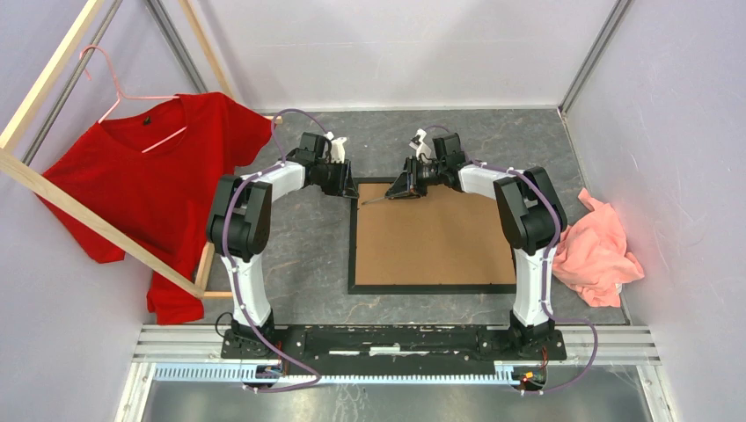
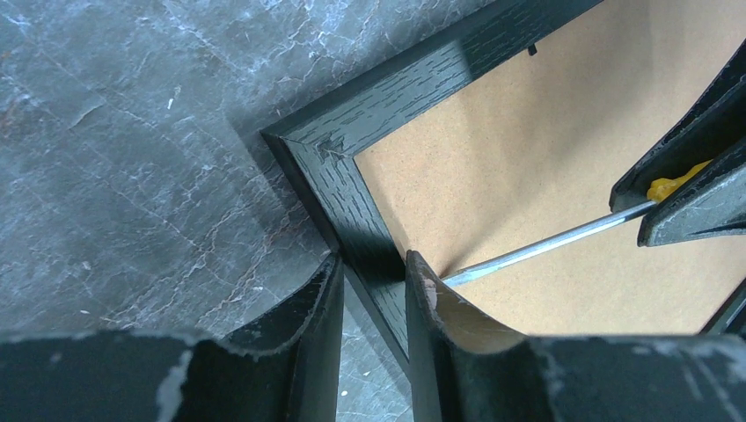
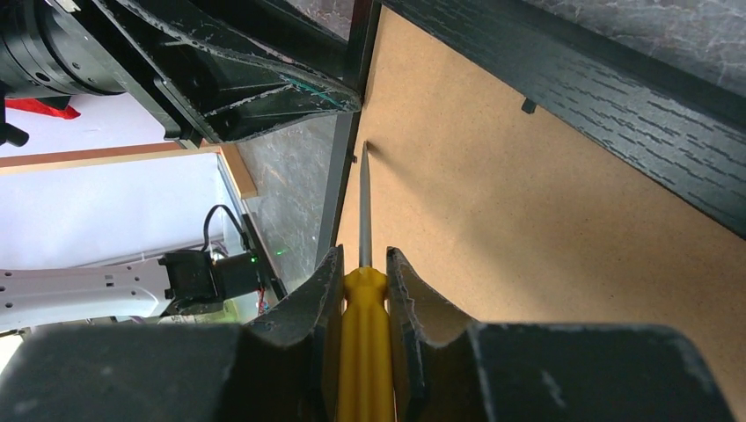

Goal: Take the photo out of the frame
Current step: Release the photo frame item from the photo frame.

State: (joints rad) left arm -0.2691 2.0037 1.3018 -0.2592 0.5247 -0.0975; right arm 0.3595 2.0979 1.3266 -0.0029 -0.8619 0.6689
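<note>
From above, the frame (image 1: 431,287) lies face down on the grey tabletop (image 1: 308,255), its brown backing board (image 1: 435,242) up. Both tools meet at its far left corner: the left tool (image 1: 345,186) at the corner itself, the right tool (image 1: 398,192) just to its right over the board. A red shirt (image 1: 149,193) hangs on a wooden rack (image 1: 88,224) to the left, and a pink cloth (image 1: 594,251) lies to the right.

From the left wrist, the left tool (image 2: 371,264) straddles the frame's left rail (image 2: 352,211) near the corner. One finger is on the tabletop side and one over the board, and they are not yet closed on the rail.

From the right wrist, the right tool (image 3: 363,259) is clamped on the yellow handle of a screwdriver (image 3: 363,334). The shaft points at the inner edge of the left rail, and its tip is beside a small tab there.
</note>
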